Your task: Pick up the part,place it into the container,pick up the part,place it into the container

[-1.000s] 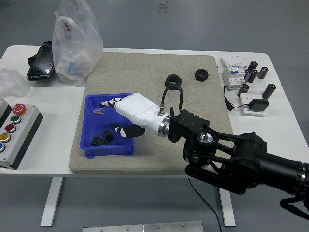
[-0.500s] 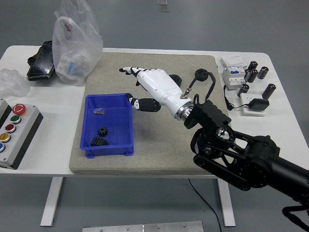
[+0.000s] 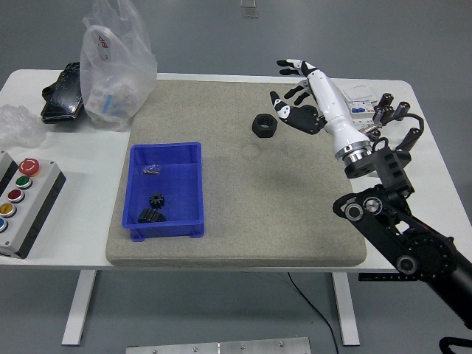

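Observation:
A blue bin (image 3: pixel 193 152) sits on the left half of the grey mat (image 3: pixel 243 199). Inside it lie two black gears (image 3: pixel 152 209) near the front and small silvery pieces (image 3: pixel 151 169) near the back. One black hex nut (image 3: pixel 264 125) lies on the mat's far side. My right hand (image 3: pixel 295 92), white with black fingertips, hovers just right of that nut with its fingers spread and nothing in them. It covers the spot where a second nut lay. My left hand is out of view.
A clear plastic bag (image 3: pixel 118 63) and a black tray (image 3: pixel 63 92) stand at the far left. A button box (image 3: pixel 22 203) sits at the near left. At the far right are a white electrical unit (image 3: pixel 357 94), several black cylinders (image 3: pixel 402 110) and a charger (image 3: pixel 391 158).
My right hand has lifted out of the blue bin and swung up and right, to beside the black nut. The two gears in the bin now show uncovered.

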